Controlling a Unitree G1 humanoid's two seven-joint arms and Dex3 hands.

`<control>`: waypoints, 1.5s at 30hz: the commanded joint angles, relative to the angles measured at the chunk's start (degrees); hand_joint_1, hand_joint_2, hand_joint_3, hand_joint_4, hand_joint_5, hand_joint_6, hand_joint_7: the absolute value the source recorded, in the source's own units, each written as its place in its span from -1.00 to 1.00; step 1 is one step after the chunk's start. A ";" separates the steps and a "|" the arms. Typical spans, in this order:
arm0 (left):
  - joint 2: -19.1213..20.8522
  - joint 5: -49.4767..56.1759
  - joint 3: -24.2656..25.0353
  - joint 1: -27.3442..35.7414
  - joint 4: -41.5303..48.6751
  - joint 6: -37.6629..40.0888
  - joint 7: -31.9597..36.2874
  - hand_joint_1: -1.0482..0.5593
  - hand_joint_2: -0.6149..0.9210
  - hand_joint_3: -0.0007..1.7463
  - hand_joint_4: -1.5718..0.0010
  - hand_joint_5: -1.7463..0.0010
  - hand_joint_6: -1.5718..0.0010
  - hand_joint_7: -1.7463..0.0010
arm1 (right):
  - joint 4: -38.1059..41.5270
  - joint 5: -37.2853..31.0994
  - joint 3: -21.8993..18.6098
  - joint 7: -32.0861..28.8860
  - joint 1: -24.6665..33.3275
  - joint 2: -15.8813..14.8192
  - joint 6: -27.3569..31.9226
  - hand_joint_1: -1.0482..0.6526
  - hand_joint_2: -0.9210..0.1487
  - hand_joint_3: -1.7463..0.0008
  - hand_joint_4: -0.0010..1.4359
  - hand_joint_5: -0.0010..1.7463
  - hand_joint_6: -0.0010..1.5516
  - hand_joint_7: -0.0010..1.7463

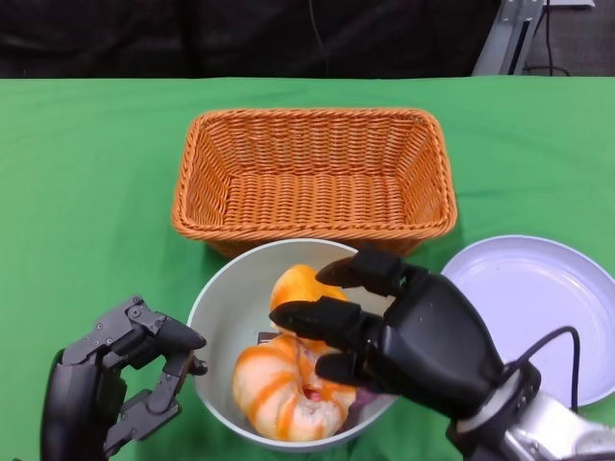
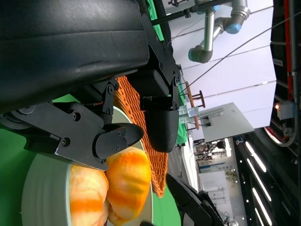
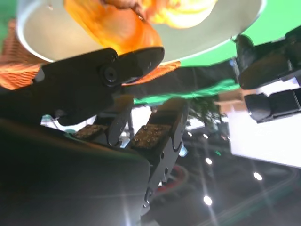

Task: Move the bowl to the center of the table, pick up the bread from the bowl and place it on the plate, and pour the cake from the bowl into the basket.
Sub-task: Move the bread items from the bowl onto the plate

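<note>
The pale bowl [image 1: 207, 303] sits near the table's front, just before the wicker basket [image 1: 312, 173]. In it lie a round orange-striped bun [image 1: 279, 389] and a smaller orange-yellow piece [image 1: 300, 286]. My right hand [image 1: 413, 336] hovers over the bowl's right half with fingers spread and holds nothing. The right wrist view shows its fingers [image 3: 94, 80] close to the bun [image 3: 113, 28] and the bowl [image 3: 197, 42]. My left hand [image 1: 115, 370] waits closed beside the bowl's left rim. In the left wrist view its fingers [image 2: 157, 125] are together before the pastries [image 2: 127, 179].
A white plate [image 1: 538, 288] lies to the right of the bowl, partly under my right forearm. The basket holds nothing. Green cloth covers the table [image 1: 86, 192], bare at the left and the far right.
</note>
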 commanded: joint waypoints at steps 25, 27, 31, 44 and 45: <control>0.65 -0.31 0.83 -0.91 1.73 -2.31 -0.81 0.24 0.88 -0.34 0.06 -0.63 0.03 -0.33 | 1.37 -9.72 0.67 3.31 0.86 10.55 17.73 -0.59 -1.00 0.98 -0.23 -0.97 -0.43 -1.00; 0.60 -0.39 0.92 -1.07 2.04 -2.64 -0.82 0.24 0.87 -0.33 0.05 -0.63 0.03 -0.35 | 2.95 -10.19 0.94 2.49 0.20 11.04 18.83 -0.59 -1.00 0.98 -0.24 -0.98 -0.42 -0.99; 0.76 -0.73 0.85 -0.80 1.65 -1.86 -1.15 0.25 0.85 -0.28 0.06 -0.63 0.04 -0.36 | 4.25 -11.62 1.67 3.66 -0.42 11.61 22.24 -0.60 -1.00 0.96 -0.29 -0.99 -0.46 -1.00; 0.85 -0.13 1.12 -1.21 2.60 -2.46 -0.99 0.24 0.81 -0.23 0.04 -0.64 0.03 -0.35 | 2.12 -12.06 3.81 9.61 0.46 12.38 28.67 -0.63 -1.00 0.95 -0.56 -1.00 -0.69 -1.00; 0.82 0.01 1.14 -1.23 2.60 -2.48 -0.88 0.24 0.80 -0.22 0.04 -0.64 0.03 -0.35 | 1.55 -12.07 3.95 10.71 0.61 12.37 29.20 -0.64 -1.00 0.93 -0.59 -1.00 -0.72 -1.00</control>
